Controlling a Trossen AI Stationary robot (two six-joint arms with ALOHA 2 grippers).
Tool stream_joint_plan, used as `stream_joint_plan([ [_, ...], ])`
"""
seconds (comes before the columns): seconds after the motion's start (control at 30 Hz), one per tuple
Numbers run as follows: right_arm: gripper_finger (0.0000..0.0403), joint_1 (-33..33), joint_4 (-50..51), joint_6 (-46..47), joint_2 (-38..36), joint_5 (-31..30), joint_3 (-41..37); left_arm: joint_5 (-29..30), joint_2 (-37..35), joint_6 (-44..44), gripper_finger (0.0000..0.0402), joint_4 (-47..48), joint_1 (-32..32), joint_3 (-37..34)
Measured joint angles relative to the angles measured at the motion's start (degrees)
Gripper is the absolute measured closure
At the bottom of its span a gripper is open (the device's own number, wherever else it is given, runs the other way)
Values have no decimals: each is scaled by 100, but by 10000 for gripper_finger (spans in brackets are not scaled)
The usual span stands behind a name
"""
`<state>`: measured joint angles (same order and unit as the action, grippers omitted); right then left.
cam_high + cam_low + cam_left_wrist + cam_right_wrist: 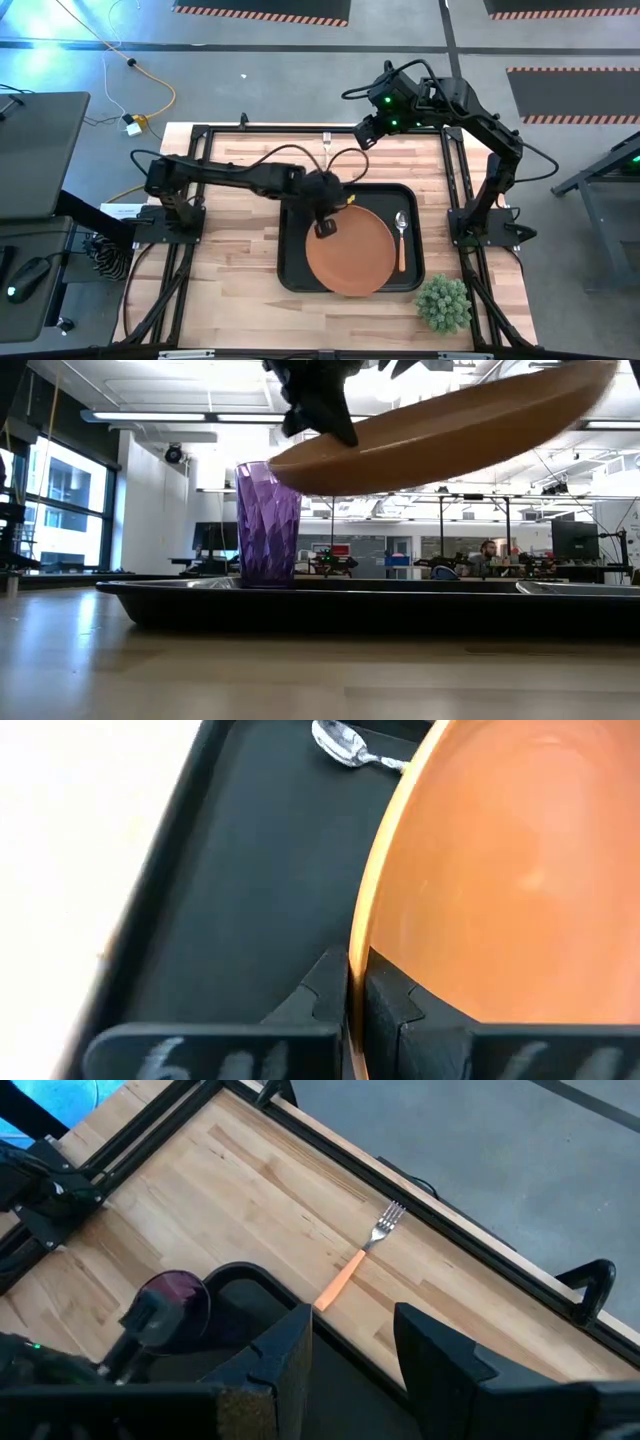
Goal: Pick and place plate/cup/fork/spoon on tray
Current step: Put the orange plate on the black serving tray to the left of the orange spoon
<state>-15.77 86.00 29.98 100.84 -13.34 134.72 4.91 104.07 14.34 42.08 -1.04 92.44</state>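
1. Both arms are dark, nearly black, built of slim straight links joined by thicker rounded joints.
2. The left arm (230, 175) has a thin black cable looping free above its forearm.
3. The right arm (480, 130) shows small green lights near its wrist and a black cable arching over it.
4. Each arm stands on a dark base block fixed to a black frame.
5. The left gripper (356, 995) has two flat, angular black fingers; pale markings below them are too blurred to read.
6. The right gripper (350, 1350) has broad, matte black fingers with slanted edges.
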Motion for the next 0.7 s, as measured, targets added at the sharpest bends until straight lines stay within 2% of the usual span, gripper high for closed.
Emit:
stream_joint_plan([
  [0.13, 268, 37, 2, 104, 0, -1, 0, 28, 327, -827, 401, 475, 184, 477],
  [0.23, 268, 84, 13, 104, 0, 2, 0, -65, 555, -1093, 401, 489, 302, 743],
  [0.43, 268, 83, 35, 106, 0, 22, 0, -261, 812, -1253, 401, 527, 407, 1048],
  [0.7, 268, 83, 20, 106, 0, 20, 0, -305, 1125, -1424, 401, 454, 484, 1054],
])
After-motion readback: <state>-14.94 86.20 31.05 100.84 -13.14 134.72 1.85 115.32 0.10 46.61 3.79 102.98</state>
